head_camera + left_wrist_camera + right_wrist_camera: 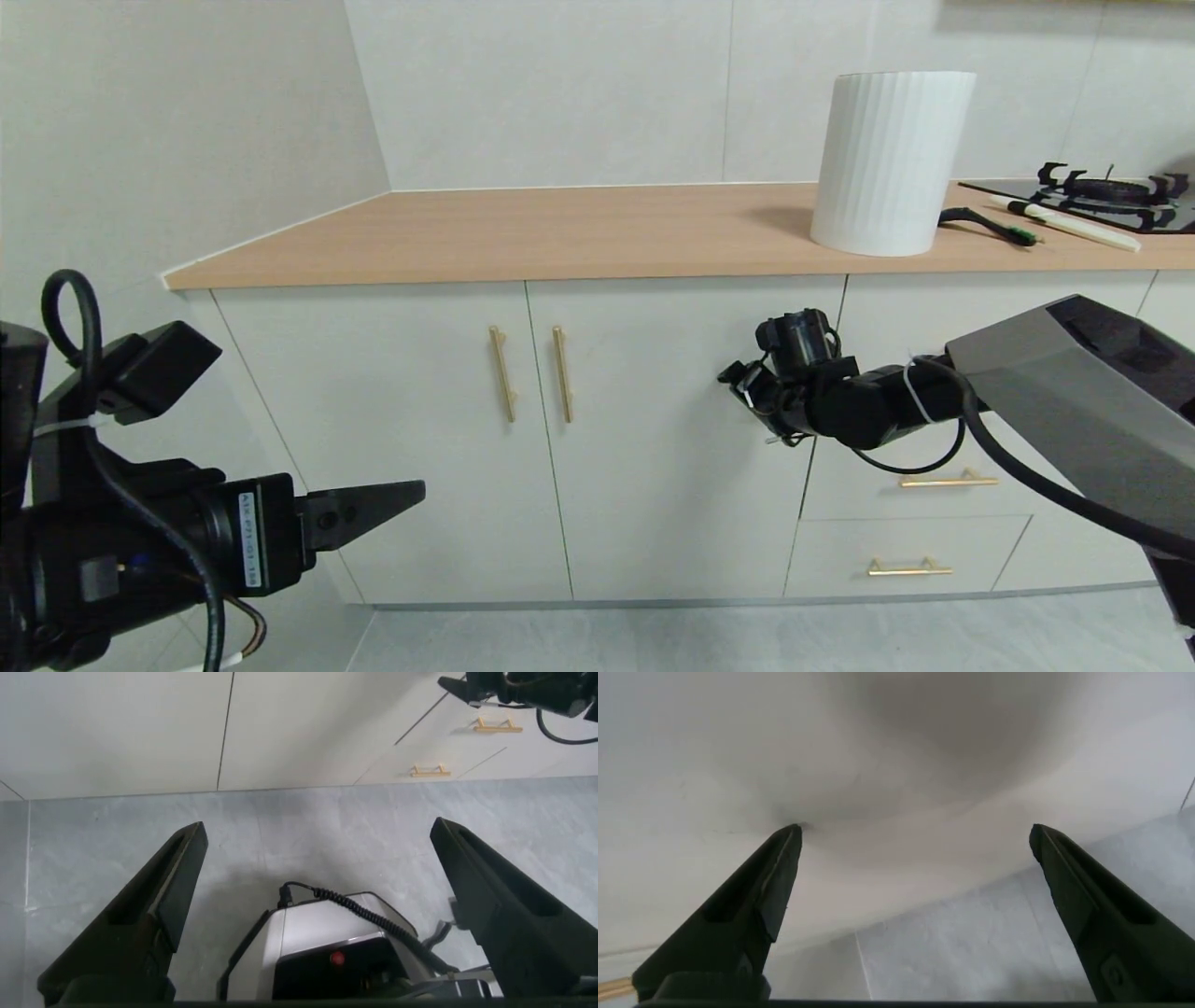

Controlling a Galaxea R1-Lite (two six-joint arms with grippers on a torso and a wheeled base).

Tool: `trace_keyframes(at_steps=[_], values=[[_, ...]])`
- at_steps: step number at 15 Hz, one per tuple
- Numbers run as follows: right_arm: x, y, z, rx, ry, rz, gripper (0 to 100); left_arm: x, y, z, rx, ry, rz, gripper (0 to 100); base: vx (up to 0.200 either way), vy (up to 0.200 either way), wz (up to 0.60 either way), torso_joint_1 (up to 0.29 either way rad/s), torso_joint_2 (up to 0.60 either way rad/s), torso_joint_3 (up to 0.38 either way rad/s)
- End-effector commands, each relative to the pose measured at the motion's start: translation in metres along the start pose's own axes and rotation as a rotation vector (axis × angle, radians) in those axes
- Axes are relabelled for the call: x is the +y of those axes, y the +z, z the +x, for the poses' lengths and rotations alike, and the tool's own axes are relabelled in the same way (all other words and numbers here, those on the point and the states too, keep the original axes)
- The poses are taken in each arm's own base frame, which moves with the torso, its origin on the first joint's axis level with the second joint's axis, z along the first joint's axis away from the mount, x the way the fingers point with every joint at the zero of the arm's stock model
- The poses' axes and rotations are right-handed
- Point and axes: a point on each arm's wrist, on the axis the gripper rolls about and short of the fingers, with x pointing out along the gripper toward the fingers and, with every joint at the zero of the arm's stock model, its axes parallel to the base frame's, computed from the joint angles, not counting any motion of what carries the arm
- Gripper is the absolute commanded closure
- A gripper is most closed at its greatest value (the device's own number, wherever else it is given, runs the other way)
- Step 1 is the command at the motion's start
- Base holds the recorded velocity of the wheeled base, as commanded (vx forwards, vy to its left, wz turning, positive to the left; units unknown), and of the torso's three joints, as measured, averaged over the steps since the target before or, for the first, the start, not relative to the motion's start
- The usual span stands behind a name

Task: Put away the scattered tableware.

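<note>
A tall white ribbed container (890,161) stands on the wooden countertop (560,229). To its right lie a black-handled utensil (988,225) and a long cream-coloured utensil (1069,222) with a black band. My left gripper (411,493) hangs low at the left, in front of the cabinets, open with nothing between its fingers (149,917). My right gripper (739,381) is held close to a white cabinet door (878,756), below the countertop's edge, and it is open and empty too.
White cabinet doors with gold handles (532,373) run under the countertop, and drawers with gold pulls (948,482) sit at the right. A black gas hob (1111,191) is at the far right. Walls close the left and back. Grey floor (318,840) lies below.
</note>
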Motion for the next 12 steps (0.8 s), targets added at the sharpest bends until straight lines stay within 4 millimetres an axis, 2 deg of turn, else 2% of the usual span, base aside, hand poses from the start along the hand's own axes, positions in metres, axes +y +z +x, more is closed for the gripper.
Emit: trace_keyframes(at_steps=[1,4,5,6,9,10,11,12], values=[[-0.003,0.001,0.005,-0.011,-0.008,0.005,0,0.0,0.0,0.001,0.003,0.002,0.0,0,0.0,0.0,0.0,0.0,0.0,0.0],[0.001,0.004,-0.005,0.0,0.003,0.003,0,0.0,0.0,0.001,0.002,0.002,0.0,0,0.0,0.0,0.0,0.0,0.0,0.0],[0.003,0.003,-0.014,0.018,0.003,-0.005,0,0.0,0.0,0.001,0.003,0.0,0.0,0,0.0,0.0,0.0,0.0,0.0,0.0],[0.009,0.0,-0.032,0.056,0.032,-0.018,0,0.0,0.0,0.0,0.0,-0.001,0.0,0,0.0,0.0,0.0,0.0,0.0,0.0],[0.025,0.006,-0.111,0.158,0.195,-0.132,0,0.0,0.001,-0.011,-0.037,-0.019,0.0,0,0.0,0.0,0.0,0.0,0.0,0.0],[0.027,0.008,-0.124,0.147,0.215,-0.148,0,0.001,0.001,-0.014,-0.048,-0.025,-0.001,0,0.0,0.0,0.0,0.0,0.0,0.0],[0.027,0.017,-0.161,0.114,0.257,-0.179,0,0.003,0.002,-0.027,-0.091,-0.038,-0.006,0,0.0,0.0,0.0,0.0,0.0,0.0],[0.02,0.029,-0.206,0.075,0.307,-0.212,0,0.008,0.0,-0.042,-0.142,-0.042,-0.02,0,0.0,0.0,0.0,0.0,0.0,0.0]])
